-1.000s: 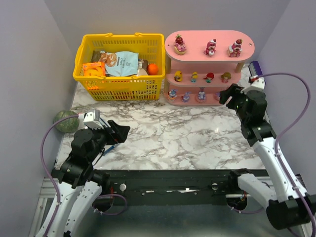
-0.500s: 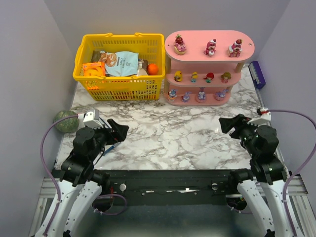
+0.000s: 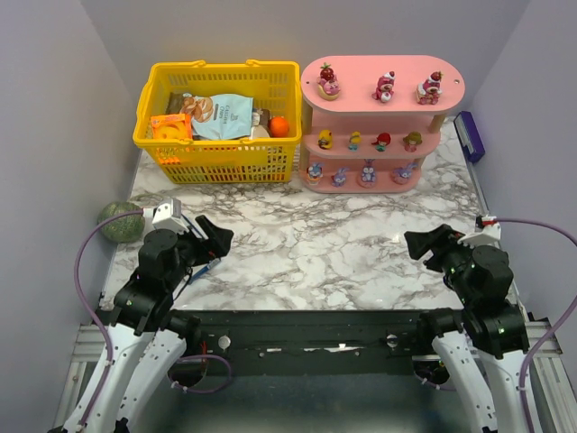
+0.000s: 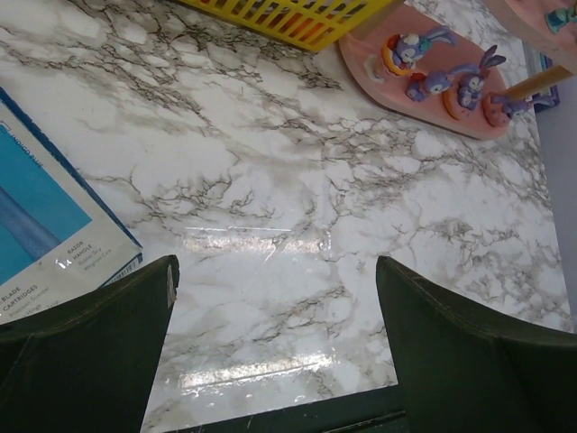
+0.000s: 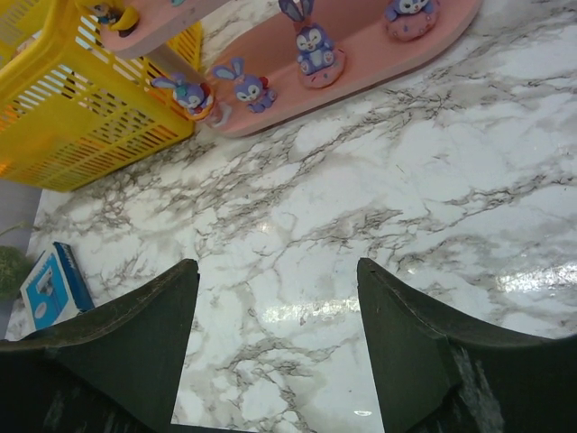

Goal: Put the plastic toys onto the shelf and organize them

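The pink three-tier shelf stands at the back right. Its top board holds three pink toys with red tops. The middle board holds several small round toys. The bottom board holds several purple bunny toys, which also show in the right wrist view and the left wrist view. My left gripper is open and empty above the table's near left. My right gripper is open and empty above the near right, well short of the shelf.
A yellow basket with snack packets and an orange ball stands left of the shelf. A green speckled ball lies at the left edge. A blue box lies by the left gripper. A purple object lies right of the shelf.
My right arm has drawn back from the shelf's right end to the near right of the table, gripper open. The left arm has barely moved.
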You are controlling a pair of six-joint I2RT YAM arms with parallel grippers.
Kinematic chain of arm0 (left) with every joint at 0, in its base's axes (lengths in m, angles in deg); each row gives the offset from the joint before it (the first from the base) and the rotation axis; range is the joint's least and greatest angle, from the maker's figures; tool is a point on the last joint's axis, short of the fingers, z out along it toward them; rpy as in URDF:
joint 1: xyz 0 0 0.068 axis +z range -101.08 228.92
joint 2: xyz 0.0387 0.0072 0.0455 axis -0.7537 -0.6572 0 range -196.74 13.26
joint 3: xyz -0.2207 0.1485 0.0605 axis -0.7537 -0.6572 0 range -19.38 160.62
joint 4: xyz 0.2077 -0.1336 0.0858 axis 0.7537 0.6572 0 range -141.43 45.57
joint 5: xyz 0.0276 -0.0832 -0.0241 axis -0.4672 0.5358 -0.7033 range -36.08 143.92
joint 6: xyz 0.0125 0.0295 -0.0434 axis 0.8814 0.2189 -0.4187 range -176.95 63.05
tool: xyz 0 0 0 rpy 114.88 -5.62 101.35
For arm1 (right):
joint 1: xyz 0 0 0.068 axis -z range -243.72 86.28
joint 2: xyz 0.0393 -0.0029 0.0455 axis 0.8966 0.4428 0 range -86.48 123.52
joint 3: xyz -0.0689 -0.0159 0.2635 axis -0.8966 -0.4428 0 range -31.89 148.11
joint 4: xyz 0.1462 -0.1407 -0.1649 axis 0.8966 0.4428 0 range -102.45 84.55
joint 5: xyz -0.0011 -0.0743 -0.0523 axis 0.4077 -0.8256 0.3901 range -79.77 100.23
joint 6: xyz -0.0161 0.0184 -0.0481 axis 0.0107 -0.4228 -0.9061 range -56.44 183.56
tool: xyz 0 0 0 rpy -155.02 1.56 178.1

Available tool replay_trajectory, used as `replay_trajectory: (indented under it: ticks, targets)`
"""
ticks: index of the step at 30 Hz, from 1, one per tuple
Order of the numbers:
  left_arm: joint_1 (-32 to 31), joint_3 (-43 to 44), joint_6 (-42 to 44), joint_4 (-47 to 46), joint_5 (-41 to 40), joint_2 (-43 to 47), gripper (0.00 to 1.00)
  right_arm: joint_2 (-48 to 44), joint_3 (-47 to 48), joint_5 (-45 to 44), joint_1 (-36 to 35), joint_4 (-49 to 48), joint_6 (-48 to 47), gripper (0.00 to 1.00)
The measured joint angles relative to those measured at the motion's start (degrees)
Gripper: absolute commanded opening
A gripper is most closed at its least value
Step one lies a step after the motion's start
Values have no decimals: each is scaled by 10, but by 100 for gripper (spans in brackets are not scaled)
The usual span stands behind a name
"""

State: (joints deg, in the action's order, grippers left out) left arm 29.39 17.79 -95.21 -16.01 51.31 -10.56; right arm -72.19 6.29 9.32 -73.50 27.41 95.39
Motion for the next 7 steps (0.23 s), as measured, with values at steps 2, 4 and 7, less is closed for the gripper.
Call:
replay_trajectory:
  ticks: [2, 4, 7]
  targets:
    - [0, 0, 0, 3, -2, 0, 99, 0, 0, -1, 0, 4, 2, 79]
    - [0, 0, 1, 4, -2, 0, 99, 0, 0, -1, 0, 6, 3, 79]
    - [0, 1, 3, 4, -2, 0, 99, 0, 0, -2, 0, 7, 3, 79]
